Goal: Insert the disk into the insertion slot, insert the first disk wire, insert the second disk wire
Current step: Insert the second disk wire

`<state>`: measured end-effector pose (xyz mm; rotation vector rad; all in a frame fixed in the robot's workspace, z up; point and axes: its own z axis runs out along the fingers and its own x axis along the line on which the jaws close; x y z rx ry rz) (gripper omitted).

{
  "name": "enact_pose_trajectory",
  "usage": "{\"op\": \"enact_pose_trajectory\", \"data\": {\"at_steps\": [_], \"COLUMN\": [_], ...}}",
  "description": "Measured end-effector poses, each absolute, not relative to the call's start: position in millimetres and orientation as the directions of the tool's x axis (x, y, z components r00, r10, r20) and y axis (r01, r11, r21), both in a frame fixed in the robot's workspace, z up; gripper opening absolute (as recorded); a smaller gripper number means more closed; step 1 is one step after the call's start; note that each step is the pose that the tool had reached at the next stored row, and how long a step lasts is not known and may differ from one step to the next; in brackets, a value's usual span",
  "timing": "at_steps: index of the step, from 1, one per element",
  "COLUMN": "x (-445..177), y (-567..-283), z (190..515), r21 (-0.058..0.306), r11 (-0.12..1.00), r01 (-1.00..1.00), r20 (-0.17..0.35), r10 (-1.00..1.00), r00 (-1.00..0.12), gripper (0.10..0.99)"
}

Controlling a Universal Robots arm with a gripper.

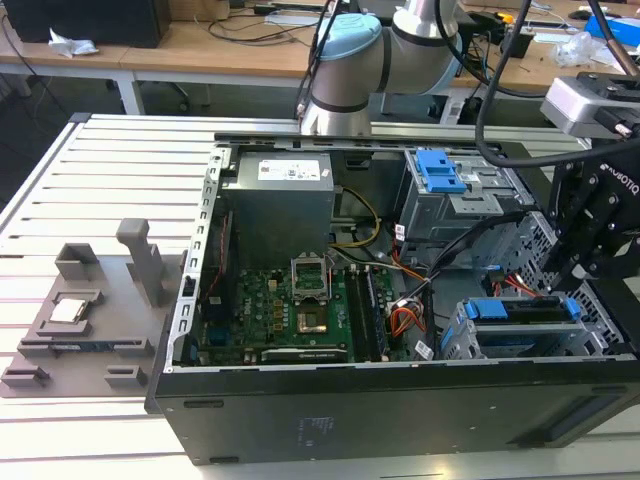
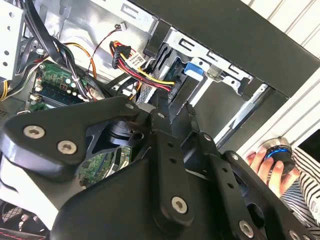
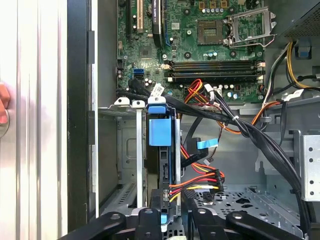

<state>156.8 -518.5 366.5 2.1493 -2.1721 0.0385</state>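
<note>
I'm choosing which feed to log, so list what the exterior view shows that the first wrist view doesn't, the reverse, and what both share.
Exterior view's own: the arm's blue-capped joint, the grey parts tray. First wrist view's own: a person's fingertip. Shared: the disk seated in the insertion slot, and the motherboard.

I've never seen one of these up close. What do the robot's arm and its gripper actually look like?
The arm is a thick silver-grey tube with rounded joints topped by pale blue caps. Black cables run alongside it. The gripper is matte black, built of flat jointed bars pinned with silver screws, with white lettering on its body.
</note>
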Motion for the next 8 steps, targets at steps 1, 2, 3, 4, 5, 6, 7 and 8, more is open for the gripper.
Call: {"op": "enact_pose_trajectory", "data": {"at_steps": [1, 2, 3, 4, 5, 6, 7, 8], "x": [156, 154, 151, 147, 145, 143, 141, 139], "y": [-518, -518, -515, -511, -508, -505, -501, -498], "z": [363, 360, 357, 356, 356, 356, 356, 356], "r21": [0.042, 0.042, 0.042, 0.042, 0.042, 0.042, 0.042, 0.042], "r11": [0.012, 0.012, 0.011, 0.011, 0.011, 0.011, 0.011, 0.011], "r01": [-0.999, -0.999, -0.999, -0.999, -0.999, -0.999, -0.999, -0.999], "r20": [0.079, 0.079, 0.079, 0.081, 0.082, 0.083, 0.084, 0.085], "r10": [-0.997, -0.997, -0.997, -0.997, -0.997, -0.997, -0.996, -0.996], "r00": [-0.009, -0.009, -0.008, -0.007, -0.007, -0.007, -0.007, -0.007], "gripper": [0.302, 0.302, 0.302, 0.302, 0.302, 0.302, 0.302, 0.302]}}
